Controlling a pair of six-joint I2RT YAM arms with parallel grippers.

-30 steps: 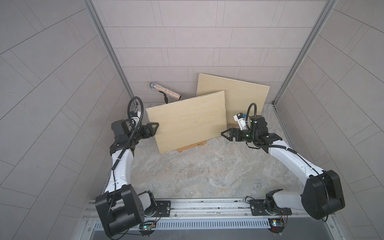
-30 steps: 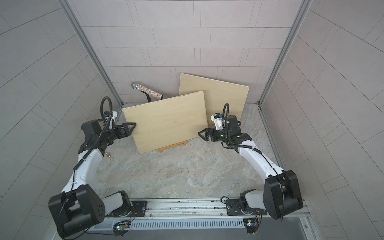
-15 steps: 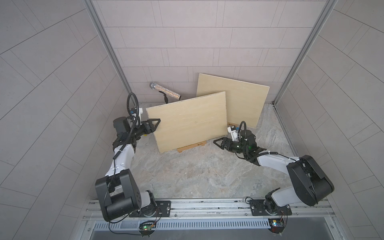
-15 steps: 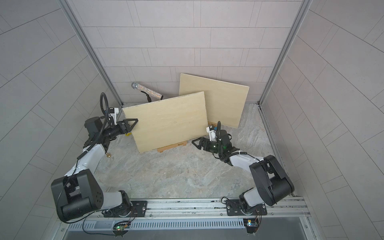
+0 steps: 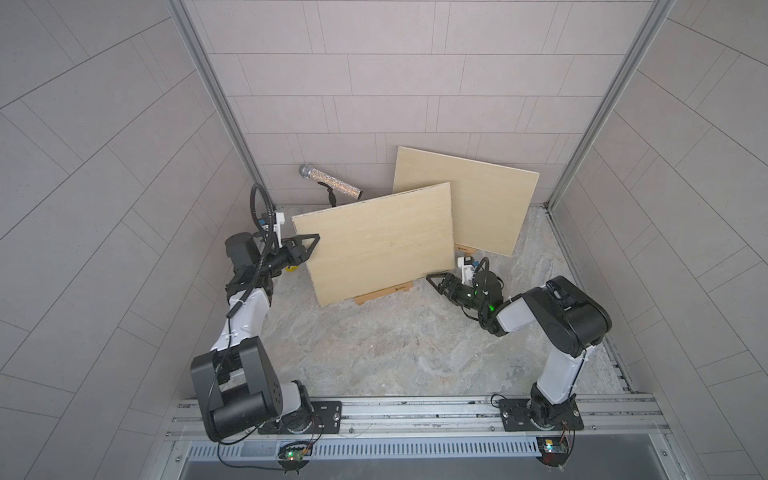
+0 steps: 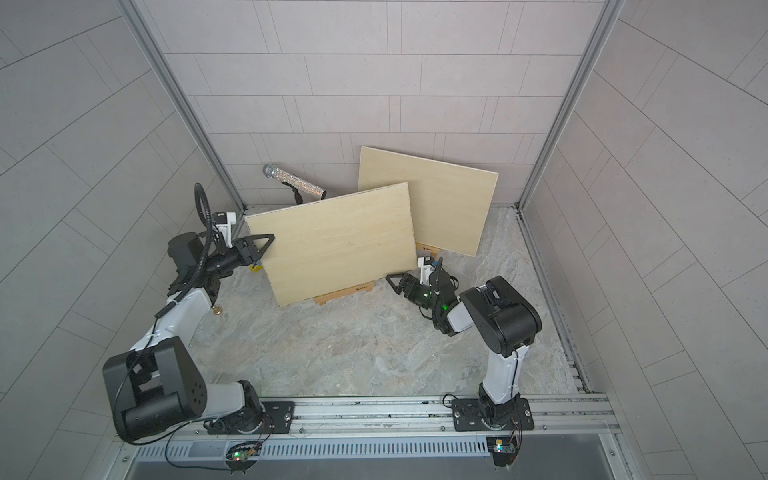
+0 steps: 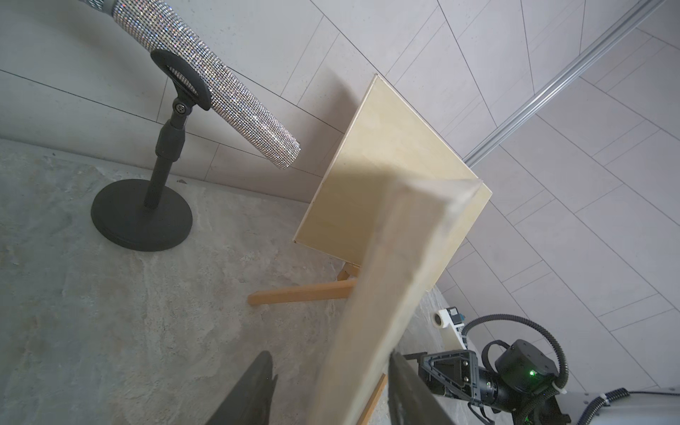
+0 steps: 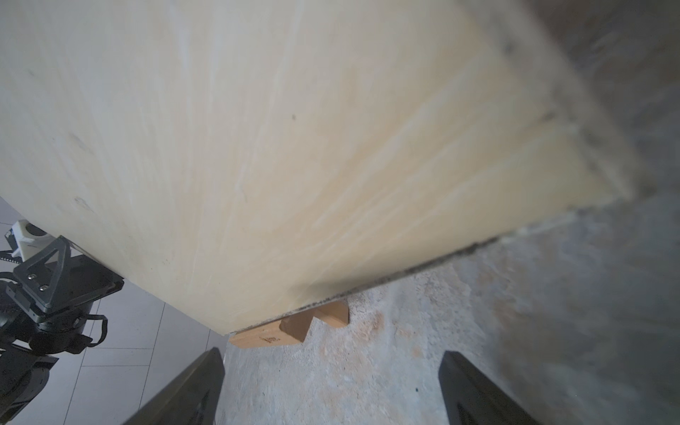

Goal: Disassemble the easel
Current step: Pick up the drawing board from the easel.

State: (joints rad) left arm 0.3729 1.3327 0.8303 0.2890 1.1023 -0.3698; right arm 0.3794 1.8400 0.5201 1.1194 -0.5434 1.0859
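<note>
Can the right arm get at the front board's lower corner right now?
Probably yes: the right tool is open beside that corner of the front board, with only bare floor between.

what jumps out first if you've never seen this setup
A big pale wooden board on a small easel mid-floor dominates, with a second board propped up behind it by the back wall. The left hand straddles the front board's left edge; the right hand is open by its lower right corner. A glittery microphone on a stand sits at the back.
</note>
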